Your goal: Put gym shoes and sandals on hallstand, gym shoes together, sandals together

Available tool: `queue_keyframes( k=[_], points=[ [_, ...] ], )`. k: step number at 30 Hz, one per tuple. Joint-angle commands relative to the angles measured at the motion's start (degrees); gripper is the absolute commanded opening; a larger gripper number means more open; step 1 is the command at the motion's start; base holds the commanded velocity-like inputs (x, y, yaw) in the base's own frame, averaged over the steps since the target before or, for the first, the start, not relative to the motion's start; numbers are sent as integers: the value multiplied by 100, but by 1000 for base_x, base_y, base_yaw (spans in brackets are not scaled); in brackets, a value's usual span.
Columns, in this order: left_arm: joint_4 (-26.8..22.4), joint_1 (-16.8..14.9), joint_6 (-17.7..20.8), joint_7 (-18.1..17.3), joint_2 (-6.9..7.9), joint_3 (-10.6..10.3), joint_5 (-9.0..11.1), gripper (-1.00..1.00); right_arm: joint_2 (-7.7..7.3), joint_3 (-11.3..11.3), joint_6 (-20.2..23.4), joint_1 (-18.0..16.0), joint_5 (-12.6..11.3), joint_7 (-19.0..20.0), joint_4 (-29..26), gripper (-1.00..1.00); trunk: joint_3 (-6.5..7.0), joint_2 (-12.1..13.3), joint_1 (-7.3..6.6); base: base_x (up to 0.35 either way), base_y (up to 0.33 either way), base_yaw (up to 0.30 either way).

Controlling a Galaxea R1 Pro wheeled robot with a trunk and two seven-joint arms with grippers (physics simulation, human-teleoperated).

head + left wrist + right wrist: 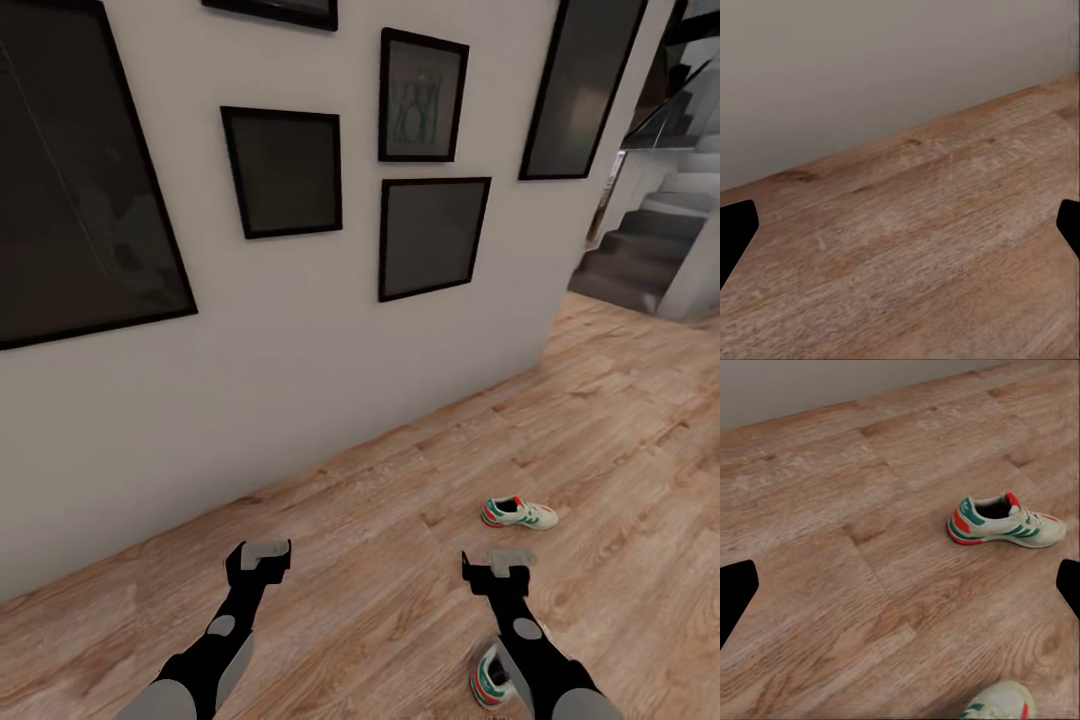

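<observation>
- Right gripper (497, 560) spread open, empty, above the floor (620, 440).
- One sneaker (518, 513) just ahead of it; the other sneaker (492, 678) under its forearm.
- Left gripper (262, 553) open, empty.

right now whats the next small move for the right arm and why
Probably ease the right gripper forward and down toward the far gym shoe, jaws kept wide. That shoe lies upright on the corridor floor just ahead of it, untouched, while the near gym shoe sits partly hidden under the right forearm. The left gripper hangs open over bare planks.
</observation>
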Motion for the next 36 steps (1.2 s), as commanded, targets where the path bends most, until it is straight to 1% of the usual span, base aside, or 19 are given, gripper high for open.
queue_keyframes(
  k=[1, 2, 4, 5, 6, 7, 8, 9, 16, 36],
  points=[
    [3, -2, -17, 20, -3, 9, -21, 100, -1, -106, -18, -6, 60, -15, 8, 100, -4, -2, -1, 0, 0, -288],
    [3, -2, -15, 20, -3, 8, -23, 100, -31, -365, -18, -5, 60, -11, 7, 100, -4, -2, -1, 0, 0, -288],
    [3, -2, -15, 20, 0, 5, -24, 100, -61, -555, -18, -4, 63, -7, 3, 100, -4, -2, -1, 0, 0, -288],
    [3, -2, -9, 22, 4, 4, -25, 100, -90, -732, -18, -6, 65, -4, -3, 100, -4, -2, -1, 0, 0, -288],
    [3, -2, -9, 22, 4, 4, -25, 100, -90, -732, -18, -6, 65, -4, -3, 100, -4, -2, -1, 0, 0, -288],
    [3, -2, 0, 26, 6, 6, -27, 100, -114, -871, -18, -5, 66, -2, -5, 100, -4, -2, -1, 0, 0, -288],
    [3, -2, 5, 28, 7, 7, -28, 100, -124, -923, -18, -4, 67, -1, -5, 100, -4, -2, -1, 0, 0, -288],
    [3, -2, 16, 43, 9, 8, -32, 100, -145, -1049, -18, -4, 73, 1, -5, 100, -4, -2, -1, 0, 0, -288],
    [3, -2, 17, 66, 4, 10, -26, 100, -154, -1129, -18, 0, 77, 2, 3, 100, -4, -2, -1, 0, 0, -288],
    [-3, -2, -2, 51, -3, 10, -26, 100, -153, -1136, -18, 1, 77, 2, 12, 100, -4, -2, -1, 0, 0, -288]
  ],
)
